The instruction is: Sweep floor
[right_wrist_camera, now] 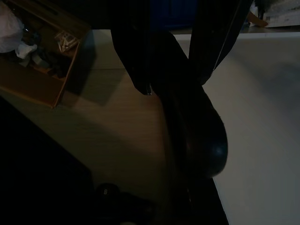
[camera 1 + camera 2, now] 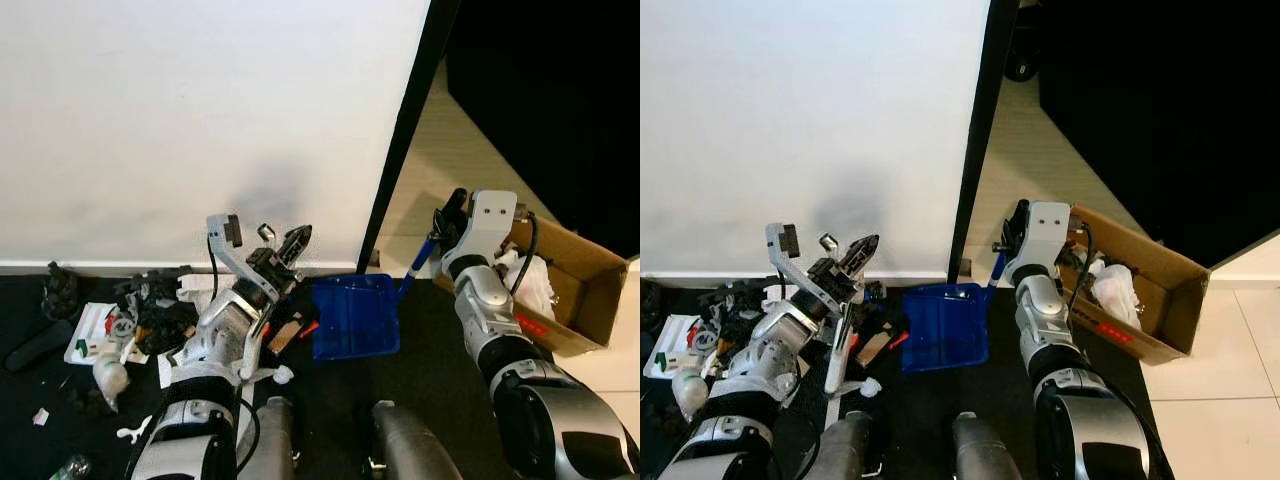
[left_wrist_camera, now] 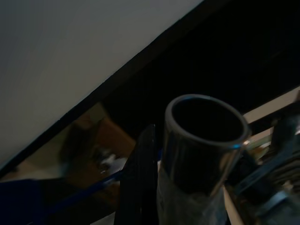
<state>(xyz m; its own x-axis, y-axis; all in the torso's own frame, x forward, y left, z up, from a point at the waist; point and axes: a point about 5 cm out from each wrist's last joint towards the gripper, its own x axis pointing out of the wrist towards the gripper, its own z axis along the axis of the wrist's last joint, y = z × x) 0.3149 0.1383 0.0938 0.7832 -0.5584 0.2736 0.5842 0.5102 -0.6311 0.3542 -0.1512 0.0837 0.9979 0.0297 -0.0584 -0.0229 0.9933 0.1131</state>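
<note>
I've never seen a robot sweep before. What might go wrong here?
The pile of small litter lies to the left of the blue plastic dustpan, so a sweep might scatter bits past it.

The right gripper holds the dustpan's long handle; a tilt could spill whatever lands inside.

The open cardboard box stands close beside the right arm and could be knocked.

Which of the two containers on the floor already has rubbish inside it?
The brown cardboard box on the robot's right, holding a crumpled white bag. The blue dustpan, in front of the robot, looks empty.
</note>
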